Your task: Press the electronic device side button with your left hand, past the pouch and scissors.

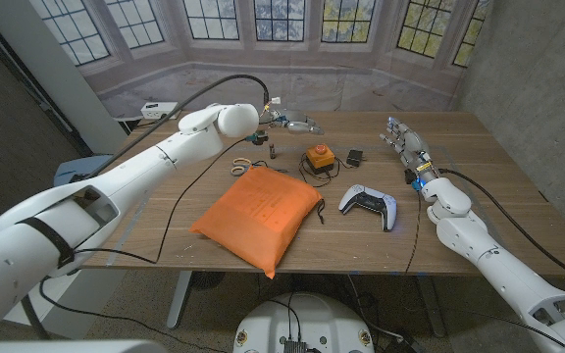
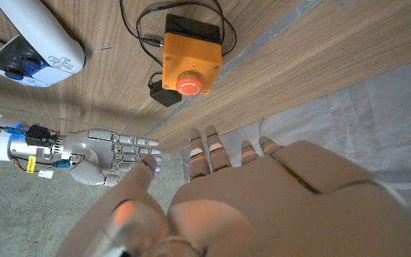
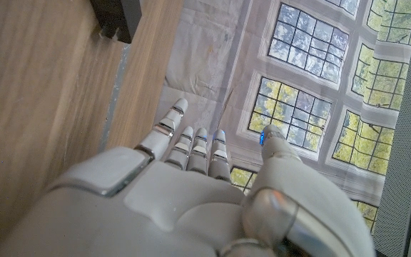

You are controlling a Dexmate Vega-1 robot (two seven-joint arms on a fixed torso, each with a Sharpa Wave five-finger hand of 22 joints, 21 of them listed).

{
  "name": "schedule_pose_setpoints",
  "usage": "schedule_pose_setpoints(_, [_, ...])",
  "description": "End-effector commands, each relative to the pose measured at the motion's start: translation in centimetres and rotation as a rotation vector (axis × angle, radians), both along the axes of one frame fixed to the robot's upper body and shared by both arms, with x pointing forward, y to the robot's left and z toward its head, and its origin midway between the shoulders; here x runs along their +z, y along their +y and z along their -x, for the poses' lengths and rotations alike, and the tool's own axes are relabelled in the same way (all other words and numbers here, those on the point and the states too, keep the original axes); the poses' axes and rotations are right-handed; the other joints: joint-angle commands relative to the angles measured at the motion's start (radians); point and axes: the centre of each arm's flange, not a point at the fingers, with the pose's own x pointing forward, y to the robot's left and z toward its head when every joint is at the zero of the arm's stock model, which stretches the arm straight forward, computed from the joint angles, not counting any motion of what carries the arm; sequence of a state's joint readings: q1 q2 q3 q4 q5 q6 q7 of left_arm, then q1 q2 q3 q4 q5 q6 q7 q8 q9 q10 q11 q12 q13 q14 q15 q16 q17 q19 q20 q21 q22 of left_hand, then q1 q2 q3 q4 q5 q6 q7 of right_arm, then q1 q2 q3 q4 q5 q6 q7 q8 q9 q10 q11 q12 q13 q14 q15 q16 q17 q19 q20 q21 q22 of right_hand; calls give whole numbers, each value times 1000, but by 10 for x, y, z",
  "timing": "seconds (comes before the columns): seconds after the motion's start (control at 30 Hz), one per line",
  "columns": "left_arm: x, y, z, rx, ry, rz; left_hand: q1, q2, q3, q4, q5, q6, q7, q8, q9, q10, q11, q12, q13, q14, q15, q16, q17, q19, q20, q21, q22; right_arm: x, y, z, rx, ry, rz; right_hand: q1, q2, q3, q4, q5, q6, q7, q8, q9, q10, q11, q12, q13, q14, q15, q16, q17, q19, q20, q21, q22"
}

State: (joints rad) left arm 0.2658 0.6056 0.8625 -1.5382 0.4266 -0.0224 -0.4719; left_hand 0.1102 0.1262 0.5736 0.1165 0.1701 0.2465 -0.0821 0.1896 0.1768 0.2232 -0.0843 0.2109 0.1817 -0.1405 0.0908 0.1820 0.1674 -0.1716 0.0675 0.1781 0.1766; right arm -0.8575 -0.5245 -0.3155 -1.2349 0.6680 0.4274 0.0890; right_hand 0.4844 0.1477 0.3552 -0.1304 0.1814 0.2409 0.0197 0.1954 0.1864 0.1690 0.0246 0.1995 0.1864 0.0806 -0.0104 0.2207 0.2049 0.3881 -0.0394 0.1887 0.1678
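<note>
An orange box (image 1: 319, 157) with a red button on top (image 2: 191, 86) sits at the table's far middle, with a black cable coiled around it. The orange pouch (image 1: 258, 211) lies in the middle of the table, and scissors (image 1: 243, 165) lie just beyond its far left corner. My left hand (image 1: 292, 125) reaches out past both, near the far edge and behind the box, fingers straight and holding nothing (image 2: 262, 193). My right hand (image 1: 405, 142) stands at the right side with its fingers spread and nothing in it (image 3: 191, 185).
A white game controller (image 1: 369, 204) lies right of the pouch. A small black device (image 1: 355, 156) sits just right of the orange box. A black cable (image 1: 179, 196) trails over the table's left part. A window backdrop hangs behind the table.
</note>
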Motion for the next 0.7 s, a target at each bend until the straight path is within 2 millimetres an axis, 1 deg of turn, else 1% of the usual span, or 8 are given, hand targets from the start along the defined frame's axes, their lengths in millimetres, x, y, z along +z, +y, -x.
schedule_pose_setpoints(0.03, [11, -10, 1, 32, 38, -64, -14, 2, 0, 9, 7, 12, 0, 1, 2, 19, 0, 8, 2, 13, 5, 11, 4, -89, -4, 10, 3, -2, 0, -1, -1, -6, -12, -25, -11, -14, 12, -7, -8, -3, -4, 1, -3, -7, -3, 2, -8, -2, -3, 5, -8, -3, -1, 3])
schedule_pose_setpoints(0.2, [12, -13, 1, 36, 51, -80, -24, 1, -3, 17, 7, 19, 1, 3, 2, 31, 2, 11, 2, 21, 6, 12, 4, -91, -7, 10, 3, -3, -1, 0, -3, -6, -14, -44, -16, -25, 21, -8, -8, 2, -4, 2, -3, -3, -4, 3, -8, 2, -3, 7, -5, 1, 1, 3])
schedule_pose_setpoints(0.37, [14, -16, 1, 48, 48, -96, -41, 3, -7, 31, 8, 43, 3, 9, 2, 48, -1, 13, 2, 34, 6, 15, 5, -92, -7, 13, 3, -4, -2, 1, -8, -5, -17, -53, -17, -29, 26, -8, -8, 0, -4, 2, -2, -2, -3, 3, -8, 3, -3, 8, -5, 2, 1, 3])
schedule_pose_setpoints(0.43, [14, -16, 1, 48, 58, -95, -54, 3, -11, 39, 8, 69, 7, 16, 3, 64, -4, 16, 2, 42, 2, 15, 5, -93, -10, 14, 3, -4, -2, 2, -9, -5, -17, -56, -16, -31, 27, -8, -10, 0, -4, 2, -2, -3, -4, 3, -9, 1, -3, 8, -6, 2, 1, 3])
schedule_pose_setpoints(0.5, [14, -16, 0, 52, 55, -99, -59, 3, -12, 43, 9, 74, 8, 15, 3, 77, -5, 19, 2, 49, -1, 16, 4, -95, -13, 14, 3, -4, -2, 2, -9, -5, -19, -58, -16, -32, 28, -7, -11, -3, -4, 2, -3, -6, -4, 3, -10, -1, -3, 8, -9, -1, 0, 3])
schedule_pose_setpoints(0.6, [15, -16, 0, 59, 59, -105, -69, 3, -14, 47, 10, 93, 13, 18, 3, 98, -4, 21, 2, 67, -4, 19, 3, -95, -13, 15, 2, -5, -1, 2, -9, -5, -22, -61, -17, -35, 29, -7, -12, -4, -5, 2, -4, -5, -5, 3, -11, -2, -4, 8, -10, -3, 0, 3])
schedule_pose_setpoints(0.63, [15, -16, 0, 61, 64, -107, -72, 3, -15, 48, 10, 102, 16, 20, 3, 107, -8, 23, 2, 72, -2, 19, 3, -96, -13, 16, 2, -5, -1, 2, -9, -5, -22, -62, -17, -35, 29, -6, -12, -2, -5, 2, -3, -3, -5, 3, -11, -1, -4, 8, -10, -2, 0, 3])
schedule_pose_setpoints(0.7, [15, -16, 0, 66, 68, -107, -78, 3, -16, 50, 10, 121, 16, 23, 3, 127, -3, 26, 2, 82, 0, 19, 3, -96, -14, 16, 2, -5, -1, 2, -10, -5, -21, -63, -18, -37, 29, -6, -12, -2, -5, 1, -6, -5, -5, 3, -11, -1, -4, 8, -10, -2, 0, 3])
